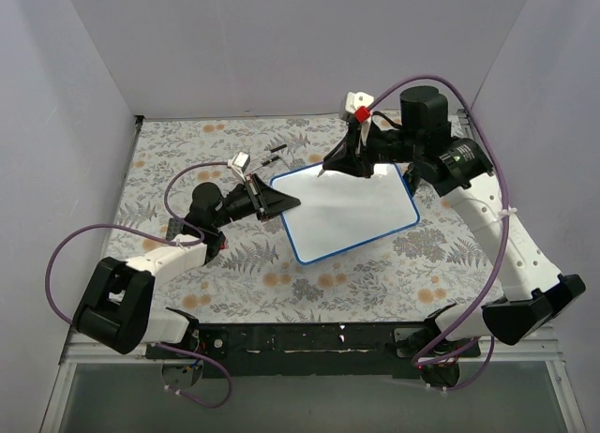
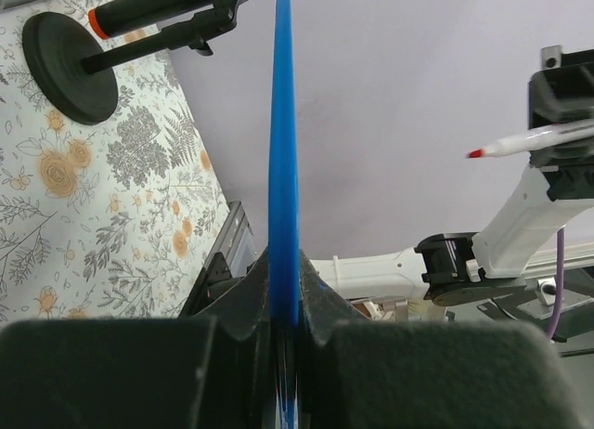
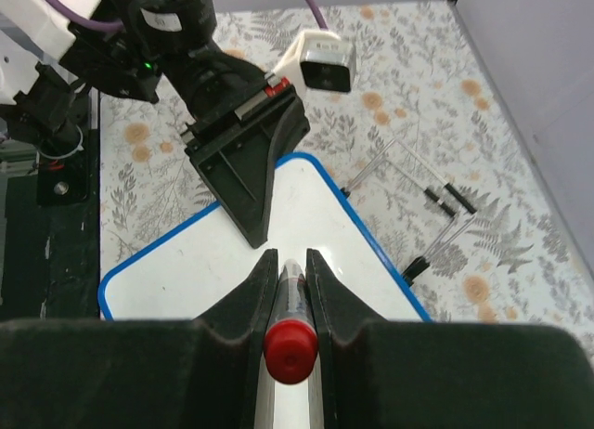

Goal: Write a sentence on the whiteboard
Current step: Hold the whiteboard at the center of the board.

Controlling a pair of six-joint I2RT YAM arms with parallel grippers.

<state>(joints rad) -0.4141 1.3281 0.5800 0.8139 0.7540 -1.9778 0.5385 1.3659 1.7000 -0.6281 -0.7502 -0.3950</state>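
Observation:
The whiteboard (image 1: 352, 213), white with a blue rim, is held up above the table and its face shows no sentence. My left gripper (image 1: 289, 204) is shut on its left rim. In the left wrist view that rim (image 2: 284, 150) runs edge-on up from between the closed jaws of my left gripper (image 2: 286, 262). My right gripper (image 1: 330, 168) is shut on a red-capped marker (image 1: 361, 115), with the tip over the board near its far edge. In the right wrist view the marker (image 3: 290, 350) sits between the fingers of the right gripper (image 3: 286, 258), above the board (image 3: 186, 271).
A thin wire stand with black ends (image 1: 273, 156) lies on the flowered cloth just beyond the board, also seen as the wire stand (image 3: 436, 206). White walls close in the left, back and right. A black bar (image 1: 309, 339) runs along the table's near edge.

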